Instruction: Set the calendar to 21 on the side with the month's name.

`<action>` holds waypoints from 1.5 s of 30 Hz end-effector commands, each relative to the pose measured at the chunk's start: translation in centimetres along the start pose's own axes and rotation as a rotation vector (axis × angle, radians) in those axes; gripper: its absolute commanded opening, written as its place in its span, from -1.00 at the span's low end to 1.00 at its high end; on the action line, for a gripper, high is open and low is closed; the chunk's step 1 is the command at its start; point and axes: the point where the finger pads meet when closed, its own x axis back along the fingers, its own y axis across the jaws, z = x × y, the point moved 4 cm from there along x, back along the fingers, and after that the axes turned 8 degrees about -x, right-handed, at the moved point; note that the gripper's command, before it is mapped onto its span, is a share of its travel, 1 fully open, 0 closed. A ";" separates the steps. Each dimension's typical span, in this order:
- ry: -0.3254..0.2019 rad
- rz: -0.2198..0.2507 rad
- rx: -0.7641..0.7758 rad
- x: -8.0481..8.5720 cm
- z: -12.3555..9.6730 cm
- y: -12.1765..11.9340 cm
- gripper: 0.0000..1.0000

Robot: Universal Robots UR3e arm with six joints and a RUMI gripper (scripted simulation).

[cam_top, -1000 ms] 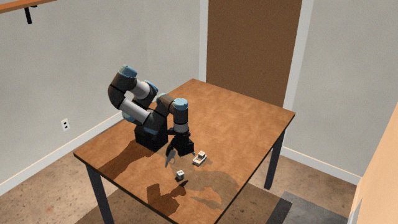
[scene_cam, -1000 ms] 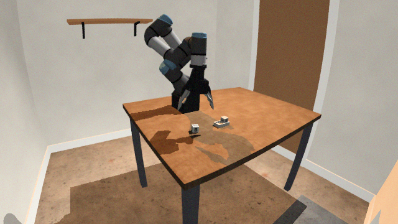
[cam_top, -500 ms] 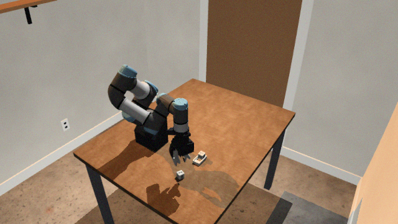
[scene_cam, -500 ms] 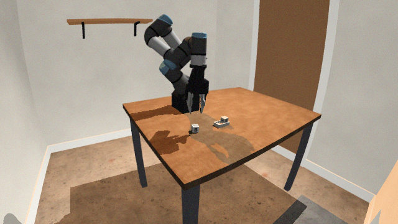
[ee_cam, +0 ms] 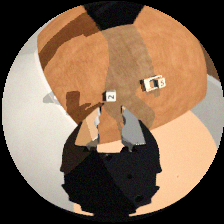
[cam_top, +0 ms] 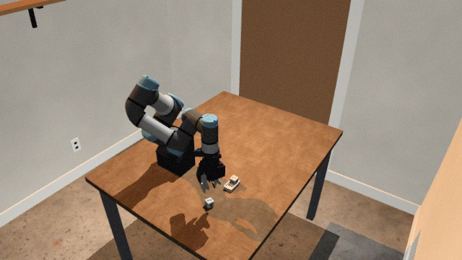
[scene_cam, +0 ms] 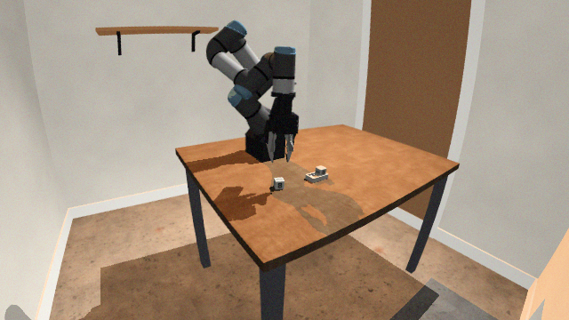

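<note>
Pincer partly spread, nothing pinched; descending at this gap, I could clip the loose cube, frame centre in wrist view.

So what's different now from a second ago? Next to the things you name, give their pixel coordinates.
The gripper's [cam_top: 210, 185] [scene_cam: 280, 161] [ee_cam: 111, 107] two fingers have swung closer together, with nothing taken hold of or let go. The loose cube [cam_top: 209, 203] [scene_cam: 278, 183] [ee_cam: 110, 96] on the table, the tray [cam_top: 230, 187] [scene_cam: 315, 178] [ee_cam: 146, 85] and the cube in it [cam_top: 234, 179] [scene_cam: 321, 170] [ee_cam: 161, 82] look unmoved.
</note>
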 end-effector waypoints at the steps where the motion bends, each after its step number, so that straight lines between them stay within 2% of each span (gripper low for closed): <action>1: -0.002 -0.001 -0.001 0.0 0.0 0.0 -0.44; 16: -0.002 -0.001 -0.001 -0.1 0.0 0.0 -0.44; 28: -0.002 -0.001 -0.001 -0.8 0.0 0.0 -0.44; 45: -0.002 -0.001 -0.001 -3.1 -0.1 0.0 -0.44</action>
